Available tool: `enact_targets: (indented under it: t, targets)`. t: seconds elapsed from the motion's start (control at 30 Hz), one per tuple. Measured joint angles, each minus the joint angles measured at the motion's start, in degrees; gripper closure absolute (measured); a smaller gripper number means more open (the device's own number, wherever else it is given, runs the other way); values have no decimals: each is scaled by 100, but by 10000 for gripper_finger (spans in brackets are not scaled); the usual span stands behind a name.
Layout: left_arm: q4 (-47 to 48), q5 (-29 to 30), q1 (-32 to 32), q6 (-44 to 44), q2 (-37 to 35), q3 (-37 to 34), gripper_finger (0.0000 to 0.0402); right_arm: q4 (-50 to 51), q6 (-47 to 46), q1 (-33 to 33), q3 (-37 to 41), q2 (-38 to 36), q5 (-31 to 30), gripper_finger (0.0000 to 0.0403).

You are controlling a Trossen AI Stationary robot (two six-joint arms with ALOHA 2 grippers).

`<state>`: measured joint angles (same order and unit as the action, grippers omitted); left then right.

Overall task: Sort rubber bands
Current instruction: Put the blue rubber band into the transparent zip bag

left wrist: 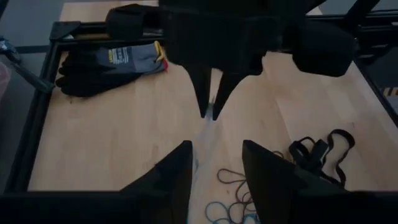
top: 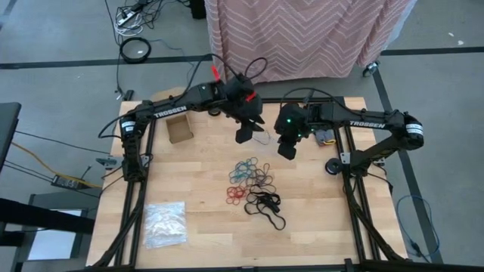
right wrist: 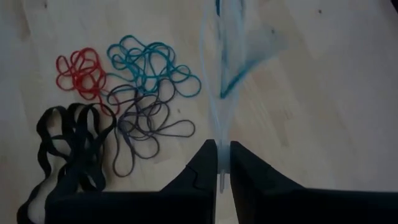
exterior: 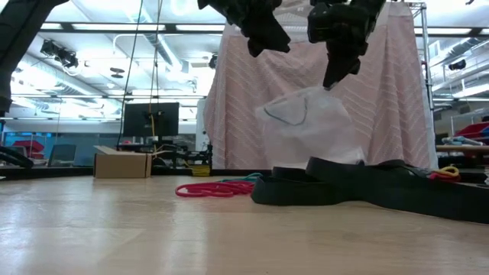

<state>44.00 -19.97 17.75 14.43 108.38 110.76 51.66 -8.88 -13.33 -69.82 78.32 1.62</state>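
- both arms matte black, white TROSSEN lettering on the links
- right arm (top: pixel 363 121): green LED near wrist
- left arm (top: pixel 189 102): red tags, looped black cable

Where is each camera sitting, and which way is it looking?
High view: above the table, looking straight down on the rubber bands; both arms show, left claw, right claw.
Low view: at tabletop height, looking level across; both claws hang from above over a clear bag.
Left wrist view: on the left arm, looking past its open fingers at the right claw.
Right wrist view: on the right arm, looking down past its fingers pinching the bag.
Shared: the bag shows in the low and right wrist views.
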Motion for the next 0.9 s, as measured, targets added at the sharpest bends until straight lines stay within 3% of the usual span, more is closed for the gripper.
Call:
enact_targets:
  t: [0.17,0.27,0.4,0.43,0.53,0.57,0.67,0.77,0.9]
  targets:
    - [80,136,-43,-126,-39,0,259,-407,4,-10,4,-24,84,392]
    - [306,619,-58,-139,-258,-2,287,-540,-18,-3,141,-36,-100,397]
    - [637,1045,-49,-124,-569,4,350,-371,-340,184,627,-49,-1820,399]
    - [721,1131,-47,-97,-614,4,364,-438,-323,225,729,-48,-1913,400]
    - [894,1249,-23,42,-702,4,394,-1257,17,308,1032,-149,-1325,401]
    - [956,1264,-12,42,-721,4,396,-1374,-76,331,1113,-173,-1406,401]
    - [1124,1364,71,45,-728,4,387,-1383,-593,323,1320,-162,-2031,401]
    - [1189,1433,129,41,-728,-35,370,-1743,-666,244,1457,-162,-1569,402]
    - [1276,1417,172,40,-728,-37,356,-1766,-845,248,1499,-162,-1405,402]
